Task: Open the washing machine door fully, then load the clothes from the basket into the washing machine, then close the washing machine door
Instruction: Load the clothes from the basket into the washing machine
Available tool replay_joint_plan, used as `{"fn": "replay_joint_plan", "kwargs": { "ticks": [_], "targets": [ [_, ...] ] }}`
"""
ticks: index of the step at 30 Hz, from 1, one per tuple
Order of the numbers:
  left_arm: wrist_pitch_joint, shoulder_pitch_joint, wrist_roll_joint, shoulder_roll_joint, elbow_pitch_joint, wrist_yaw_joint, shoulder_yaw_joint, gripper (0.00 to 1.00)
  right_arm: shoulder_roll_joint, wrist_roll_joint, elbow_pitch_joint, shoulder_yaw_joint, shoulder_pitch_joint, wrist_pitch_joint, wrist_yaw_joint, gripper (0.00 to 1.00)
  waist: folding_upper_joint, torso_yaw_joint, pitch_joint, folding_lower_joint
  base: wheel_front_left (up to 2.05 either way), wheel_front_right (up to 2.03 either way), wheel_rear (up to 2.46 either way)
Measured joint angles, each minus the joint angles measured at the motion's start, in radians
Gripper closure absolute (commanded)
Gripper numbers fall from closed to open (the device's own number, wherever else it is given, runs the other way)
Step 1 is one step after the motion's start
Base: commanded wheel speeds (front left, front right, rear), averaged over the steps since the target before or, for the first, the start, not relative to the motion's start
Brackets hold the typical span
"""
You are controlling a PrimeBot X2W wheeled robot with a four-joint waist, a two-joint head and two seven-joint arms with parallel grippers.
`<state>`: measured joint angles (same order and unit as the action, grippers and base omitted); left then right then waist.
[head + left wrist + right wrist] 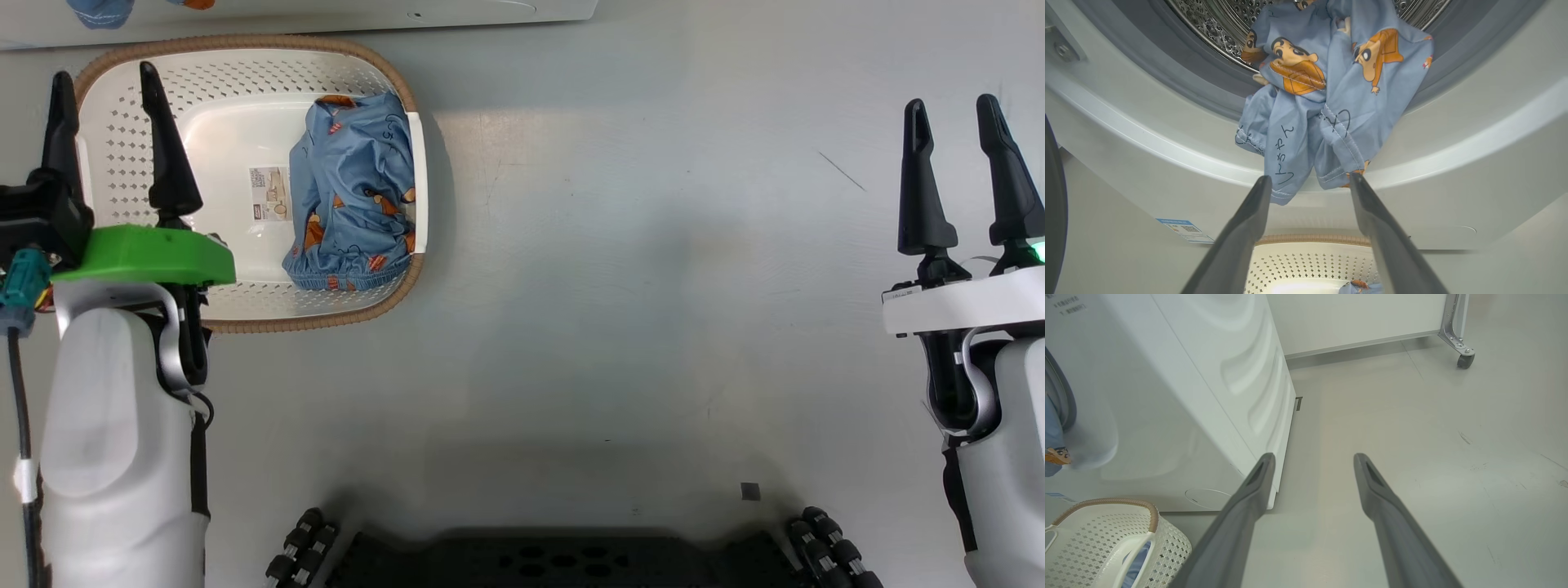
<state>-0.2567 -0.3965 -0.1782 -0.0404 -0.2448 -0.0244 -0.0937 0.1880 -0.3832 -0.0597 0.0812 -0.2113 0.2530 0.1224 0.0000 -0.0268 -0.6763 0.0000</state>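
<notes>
While a crumpled, shiny light-blue garment (351,196) printed with orange figures lies against the right-hand wall of the basket (122,147), a second garment (1323,102) of the same satin drapes out of the washing machine (1147,134). It runs from the perforated steel drum (1216,24) over the grey gasket (1180,73) and down the smooth white front. The basket is a cream rounded rectangle of hole-punched plastic with a brown woven rim and a barcode sticker (269,193) on its bottom. It stands on the pale grey floor (612,286) just before the machine. The left gripper (103,73) hovers above the basket's left side, its tapered dark fingers spread and empty. The right gripper (950,101) hangs well apart over the floor, likewise spread, holding nothing.
</notes>
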Motion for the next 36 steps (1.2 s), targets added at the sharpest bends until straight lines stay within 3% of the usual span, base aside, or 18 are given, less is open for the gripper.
{"fn": "replay_joint_plan", "kwargs": {
  "ticks": [36],
  "targets": [
    [0.0, 0.191, -0.007, 0.007, 0.054, 0.009, 0.014, 0.0, 0.0, 0.007, -0.007, 0.007, 0.0, 0.0, 0.0, 0.0, 0.0, 0.01, 0.007, 0.0, 0.0, 0.0, 0.0]
  ]
}}
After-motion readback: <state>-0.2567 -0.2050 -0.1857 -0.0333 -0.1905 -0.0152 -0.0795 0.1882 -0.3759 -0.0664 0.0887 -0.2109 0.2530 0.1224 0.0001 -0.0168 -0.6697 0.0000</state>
